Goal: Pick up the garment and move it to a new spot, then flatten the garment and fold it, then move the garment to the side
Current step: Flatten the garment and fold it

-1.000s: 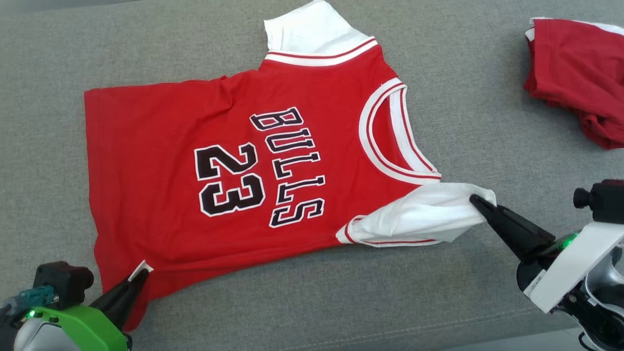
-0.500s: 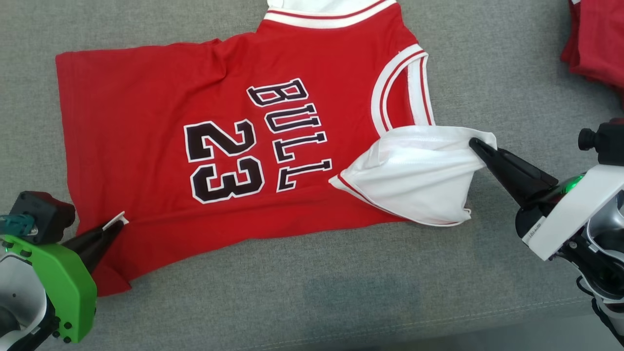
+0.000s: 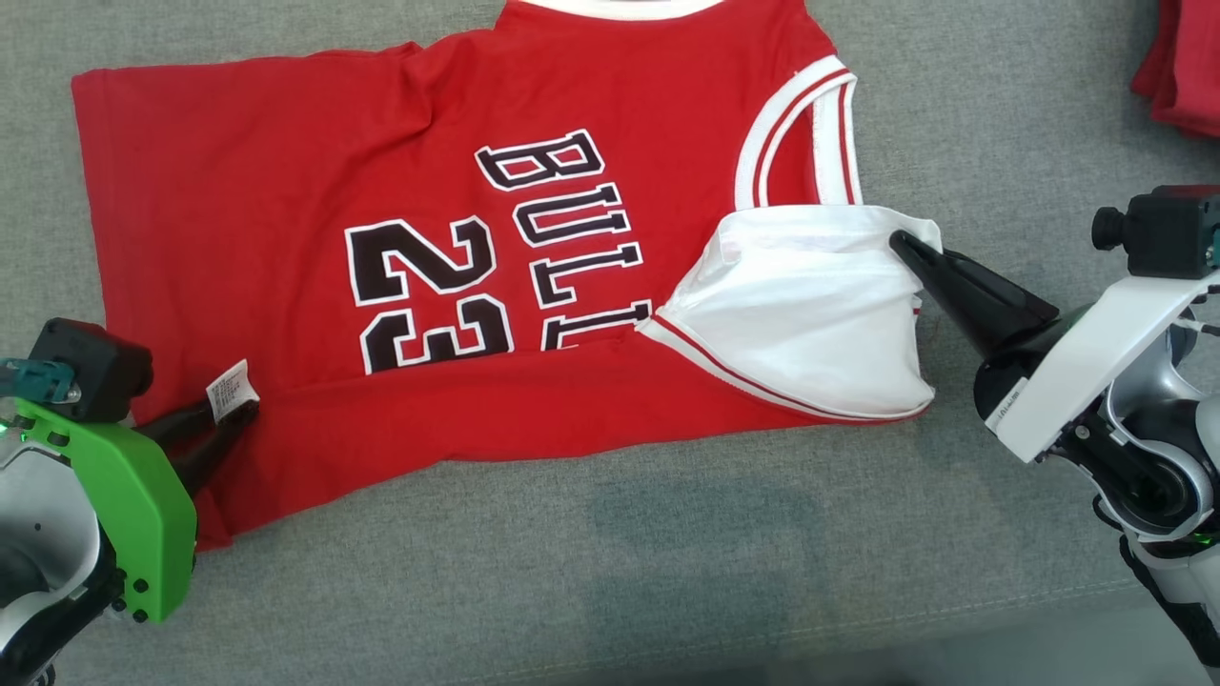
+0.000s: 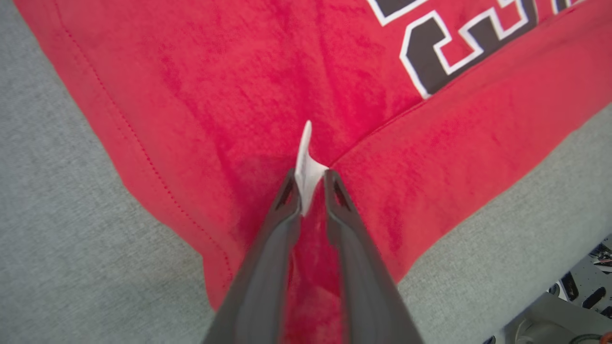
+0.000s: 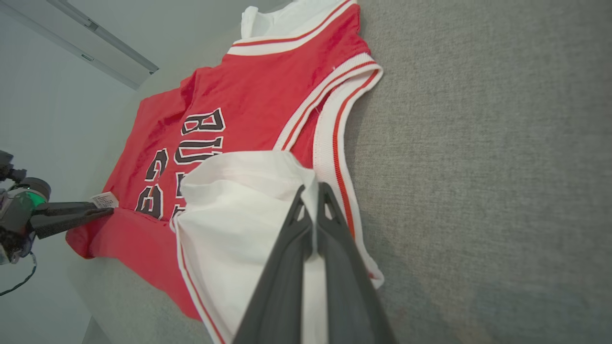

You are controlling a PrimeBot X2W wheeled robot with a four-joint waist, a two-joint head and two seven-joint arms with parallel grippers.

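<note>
Two holds: the left jaws sit at the care label [image 3: 232, 391] by the hem, and the right jaws grip the white sleeve [image 3: 810, 314], one at each end of the near side of the red jersey [image 3: 286, 191].
Why held so: in my judgement, taking both ends of the near edge lets the arms carry it over the body as one straight fold. A near strip already lies turned over the lower part of the "23".
Left jaws: slightly apart, with the label standing between the tips. I cannot tell whether it is nipped.
Right jaws: together, clamped on the sleeve's far right corner, the white cloth draping left and nearward from them.
Jersey: lying print up on the grey padded surface [image 3: 572, 553], hem to the left and neckline to the right, spread between the two jaws.
Aside: another red garment [image 3: 1182, 76] lies at the far right, well apart.
</note>
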